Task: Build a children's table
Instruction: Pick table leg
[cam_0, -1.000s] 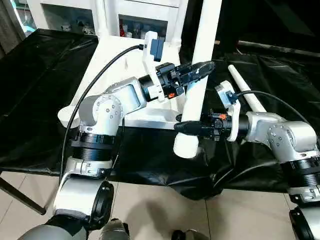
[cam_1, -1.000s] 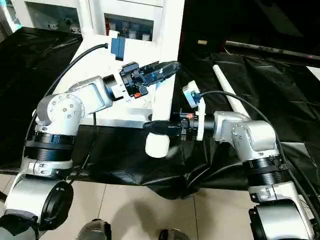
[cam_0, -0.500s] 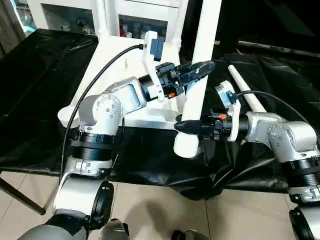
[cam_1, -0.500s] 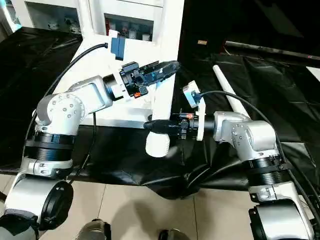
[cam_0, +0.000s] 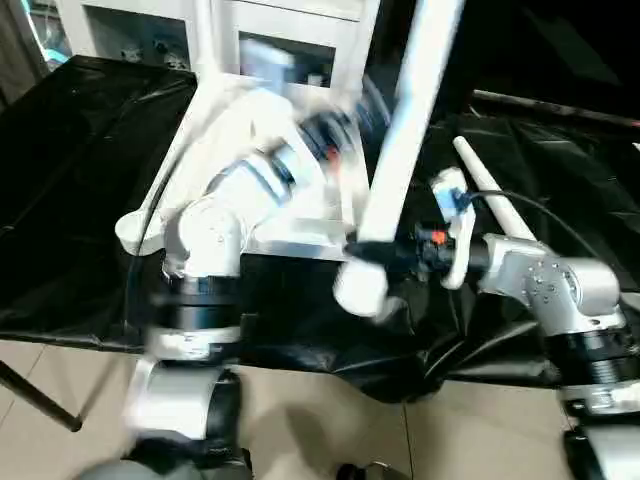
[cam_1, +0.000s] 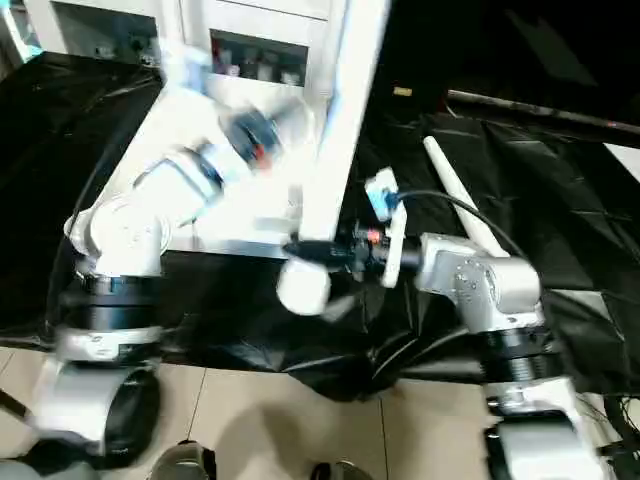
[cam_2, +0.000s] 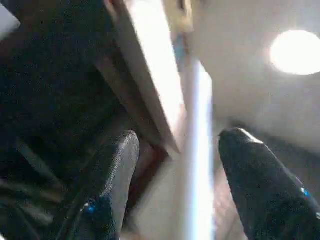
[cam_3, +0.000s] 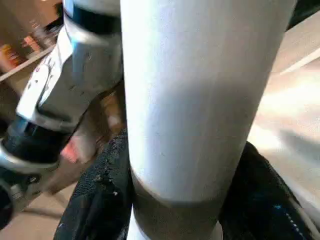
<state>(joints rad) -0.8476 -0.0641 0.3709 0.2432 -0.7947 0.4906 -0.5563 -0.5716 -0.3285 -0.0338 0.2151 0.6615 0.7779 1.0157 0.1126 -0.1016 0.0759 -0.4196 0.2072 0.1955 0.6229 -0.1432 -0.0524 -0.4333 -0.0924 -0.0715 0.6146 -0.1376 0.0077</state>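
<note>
Swung off the leg (cam_0: 400, 150), the blurred left gripper (cam_2: 175, 185) gapes empty; right gripper (cam_3: 185, 210) clamps it.

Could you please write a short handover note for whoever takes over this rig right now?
Right gripper: shut on the held leg near its thick lower end, leg steeply upright.
Left gripper: open, empty, blurred in motion beside that leg.
Tabletop: on the black-draped work table.
Spare leg: lying on the drape, on the robot's right.
Left to do: seat the held leg and the spare.

Indoor robot test room, black-draped work table (cam_0: 90, 180), white shelving (cam_0: 130, 25), tiled floor (cam_0: 300, 420)
</note>
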